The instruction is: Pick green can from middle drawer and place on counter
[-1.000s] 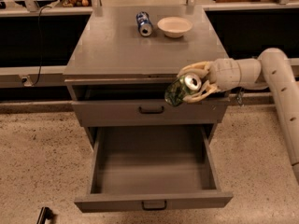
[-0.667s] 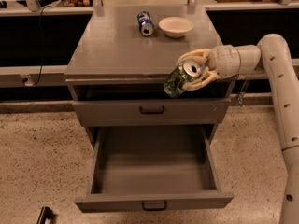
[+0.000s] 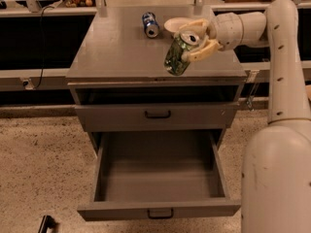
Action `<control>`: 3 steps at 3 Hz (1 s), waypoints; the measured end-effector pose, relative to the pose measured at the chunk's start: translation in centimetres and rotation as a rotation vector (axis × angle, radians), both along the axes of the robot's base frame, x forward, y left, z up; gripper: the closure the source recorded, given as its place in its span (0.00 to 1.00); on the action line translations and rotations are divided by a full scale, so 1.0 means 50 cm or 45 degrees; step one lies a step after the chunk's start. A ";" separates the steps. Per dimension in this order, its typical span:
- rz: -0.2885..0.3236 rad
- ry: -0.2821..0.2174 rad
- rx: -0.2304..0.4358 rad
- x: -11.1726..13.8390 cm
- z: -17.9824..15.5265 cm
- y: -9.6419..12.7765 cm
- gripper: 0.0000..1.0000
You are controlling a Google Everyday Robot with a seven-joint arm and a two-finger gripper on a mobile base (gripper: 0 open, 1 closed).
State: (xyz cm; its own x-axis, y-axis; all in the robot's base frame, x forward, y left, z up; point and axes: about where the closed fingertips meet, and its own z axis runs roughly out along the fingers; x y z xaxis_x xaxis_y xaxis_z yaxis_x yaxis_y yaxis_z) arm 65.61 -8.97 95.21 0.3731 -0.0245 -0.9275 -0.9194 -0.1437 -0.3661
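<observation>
Item 1: middle drawer, pulled out, nothing inside.
Item 2: counter, my drop spot.
Item 3: gripper over the counter's front right, fingers clamped round the green can. I hold it tilted, apparently off the surface, ready for set-down.
Item 4: blue-and-white can and bowl, beyond.

Above the counter, the pincer and the green can it grips hide part of the bowl.

Dim warm overhead light, shadow under counter, gripper above its front edge gripping glinting green can
</observation>
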 end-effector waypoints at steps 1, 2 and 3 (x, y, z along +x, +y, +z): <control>-0.152 0.029 -0.032 0.058 0.038 -0.020 1.00; -0.272 0.109 -0.139 0.097 0.021 -0.033 1.00; -0.327 0.213 -0.258 0.117 -0.028 -0.035 1.00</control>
